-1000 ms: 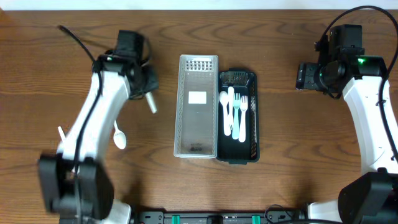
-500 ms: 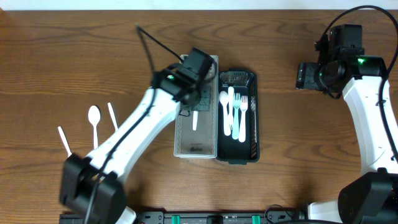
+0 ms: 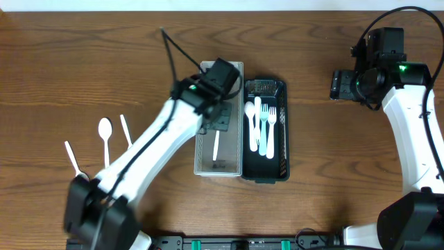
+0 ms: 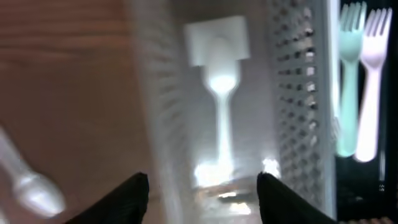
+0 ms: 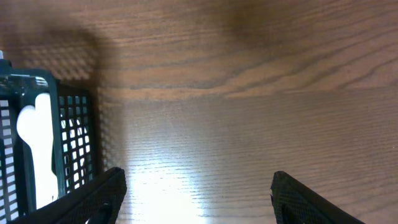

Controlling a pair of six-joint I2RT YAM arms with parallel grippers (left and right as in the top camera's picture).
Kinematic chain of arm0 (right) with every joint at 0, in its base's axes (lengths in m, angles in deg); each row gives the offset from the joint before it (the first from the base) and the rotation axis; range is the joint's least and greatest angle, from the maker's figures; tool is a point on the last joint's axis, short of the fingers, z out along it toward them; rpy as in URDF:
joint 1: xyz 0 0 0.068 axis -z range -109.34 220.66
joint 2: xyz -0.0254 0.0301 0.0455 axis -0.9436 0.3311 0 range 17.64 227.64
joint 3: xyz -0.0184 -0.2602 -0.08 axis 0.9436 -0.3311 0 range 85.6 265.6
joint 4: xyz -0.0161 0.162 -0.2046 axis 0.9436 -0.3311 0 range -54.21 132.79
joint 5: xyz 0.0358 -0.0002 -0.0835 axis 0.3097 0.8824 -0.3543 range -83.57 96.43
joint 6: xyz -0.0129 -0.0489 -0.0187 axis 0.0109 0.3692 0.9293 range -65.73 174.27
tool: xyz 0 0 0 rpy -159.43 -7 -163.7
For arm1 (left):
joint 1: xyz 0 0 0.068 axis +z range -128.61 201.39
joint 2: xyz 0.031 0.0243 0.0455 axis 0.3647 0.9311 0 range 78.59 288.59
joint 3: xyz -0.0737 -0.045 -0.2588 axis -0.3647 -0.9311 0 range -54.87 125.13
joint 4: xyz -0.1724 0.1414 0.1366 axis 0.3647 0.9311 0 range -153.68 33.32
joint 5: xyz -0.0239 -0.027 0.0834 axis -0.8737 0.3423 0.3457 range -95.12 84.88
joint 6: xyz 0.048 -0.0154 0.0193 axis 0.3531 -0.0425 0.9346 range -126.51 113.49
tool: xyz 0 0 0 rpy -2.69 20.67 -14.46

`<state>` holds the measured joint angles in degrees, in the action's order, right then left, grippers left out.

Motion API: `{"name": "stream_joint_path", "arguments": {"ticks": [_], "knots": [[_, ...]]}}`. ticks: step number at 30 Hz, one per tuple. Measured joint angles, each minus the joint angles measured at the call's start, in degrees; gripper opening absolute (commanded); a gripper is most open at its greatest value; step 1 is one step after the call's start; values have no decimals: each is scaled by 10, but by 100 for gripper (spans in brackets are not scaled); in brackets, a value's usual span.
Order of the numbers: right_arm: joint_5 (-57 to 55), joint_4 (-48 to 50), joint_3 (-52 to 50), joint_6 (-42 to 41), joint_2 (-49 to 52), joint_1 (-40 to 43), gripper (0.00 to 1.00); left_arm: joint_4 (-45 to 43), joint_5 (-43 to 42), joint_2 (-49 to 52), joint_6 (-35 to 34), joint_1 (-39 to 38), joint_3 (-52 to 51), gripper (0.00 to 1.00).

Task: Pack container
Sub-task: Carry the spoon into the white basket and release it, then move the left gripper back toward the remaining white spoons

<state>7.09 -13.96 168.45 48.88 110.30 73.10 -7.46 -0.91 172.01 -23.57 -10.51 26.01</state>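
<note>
Left claw (image 4: 200, 182): fingers spread wide, nothing between them. It hangs over the clear tray (image 3: 205, 165), near its middle.

Below the gap a white piece (image 4: 221, 127) lies flat on the tray floor, lengthwise. The wrist view is blurred, but we can tell it is a spoon.

Change: half a second ago that piece sat higher up, close under the claw. Now it rests further down the tray (image 3: 216, 146), free of the fingers. We read this as a release just made: one more item packed.

Black tray (image 3: 281, 167) touches the clear one on its right and holds a spoon and forks (image 3: 264, 128), white and pale green.

Left on the table, well apart from the trays: a white spoon (image 3: 105, 130) and two thin white handles (image 3: 125, 129). Those likely remain to be fetched.

Right claw (image 5: 198, 180): wide open, empty, idle over bare wood just beside the black tray's end.

Writing: a white label (image 4: 217, 38) lies on the clear tray's floor; no text legible. No brands seen.
</note>
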Motion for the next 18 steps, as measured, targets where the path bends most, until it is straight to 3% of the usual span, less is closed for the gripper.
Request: {"name": "stream_joint_path", "arguments": {"ticks": [3,8,10,18], "knots": [[0,0,0,0,0,0,78,45,26,-70,1,38,2,63],[0,0,0,0,0,0,78,96,51,-169,-8,183,8,77],[0,0,-1,0,0,0,78,98,55,-187,-10,243,8,77],[0,0,-1,0,0,0,78,48,-26,-125,29,398,-41,78]]}}
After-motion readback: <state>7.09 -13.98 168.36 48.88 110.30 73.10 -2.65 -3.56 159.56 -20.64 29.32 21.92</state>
